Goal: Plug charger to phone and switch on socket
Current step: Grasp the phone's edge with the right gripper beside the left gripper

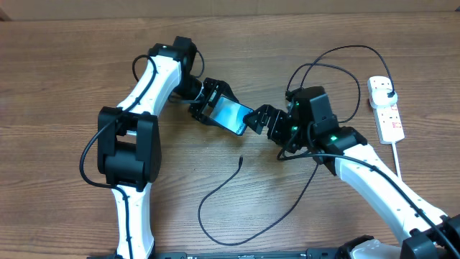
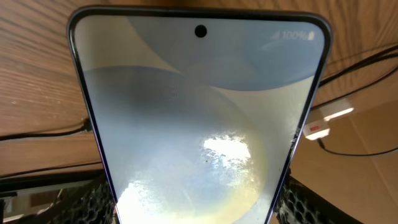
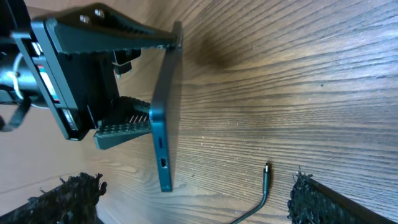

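The only writing that can be read is "100%" with a small battery mark, in the top right corner of the phone (image 2: 199, 124) screen, seen from the left wrist camera. The screen is lit pale blue-grey with curved shapes and a glare patch, and a single camera hole sits at its top centre. The power strip (image 1: 387, 111) carries red marks, but anything printed on them is too small to read.

Everything sits on a brown counter (image 1: 65, 65) with a strong wood grain; a paler band runs along its far edge in the overhead view.

There are two white and black arms, one phone, one charger cable (image 1: 215, 191) and one power strip. The left pincer (image 1: 215, 106) grips the phone by its two long edges and holds it over the middle of the counter, with the port end turned toward the right arm. From the right wrist camera the phone shows edge-on, its port visible in the bottom edge. The right pincer (image 1: 260, 124) stands wide open and holds nothing, just beside that port end; whether it touches the phone I cannot tell.

The cable's small tip (image 3: 266, 171) lies flat on the counter, near the phone but apart from it. The cable runs from there in a long loop toward the right side, where the white plug (image 1: 386, 89) sits in the far end of the power strip. One white cord (image 1: 396, 162) leaves the strip's near end
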Robot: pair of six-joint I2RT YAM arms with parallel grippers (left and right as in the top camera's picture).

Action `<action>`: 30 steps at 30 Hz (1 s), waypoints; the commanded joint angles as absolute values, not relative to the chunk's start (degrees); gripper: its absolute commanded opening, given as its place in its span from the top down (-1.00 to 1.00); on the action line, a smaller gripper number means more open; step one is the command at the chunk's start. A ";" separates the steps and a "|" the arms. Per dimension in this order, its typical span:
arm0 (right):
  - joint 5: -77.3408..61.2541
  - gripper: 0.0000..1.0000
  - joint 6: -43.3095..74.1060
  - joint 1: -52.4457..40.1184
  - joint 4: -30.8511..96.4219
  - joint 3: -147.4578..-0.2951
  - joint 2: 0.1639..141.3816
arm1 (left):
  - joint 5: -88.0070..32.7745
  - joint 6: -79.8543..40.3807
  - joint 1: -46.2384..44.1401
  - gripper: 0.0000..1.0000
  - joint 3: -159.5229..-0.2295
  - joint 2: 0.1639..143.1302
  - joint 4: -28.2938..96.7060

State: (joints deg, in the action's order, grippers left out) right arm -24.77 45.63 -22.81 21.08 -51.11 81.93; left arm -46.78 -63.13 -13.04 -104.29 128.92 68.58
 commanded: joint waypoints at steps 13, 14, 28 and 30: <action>-17.10 -0.93 46.06 -25.41 21.34 -51.40 82.11 | -52.66 -64.77 -19.55 0.92 -105.91 129.32 68.93; -16.91 -0.93 46.06 -25.41 21.50 -51.31 82.11 | -52.84 -64.77 -19.75 0.92 -105.91 129.32 68.90; -16.12 -0.12 46.04 -25.41 22.00 -51.31 82.24 | -54.11 -64.95 -21.47 0.92 -105.91 129.32 68.97; -15.86 -0.12 46.04 -25.41 22.22 -51.31 82.39 | -54.17 -64.97 -21.78 0.92 -105.91 129.32 68.97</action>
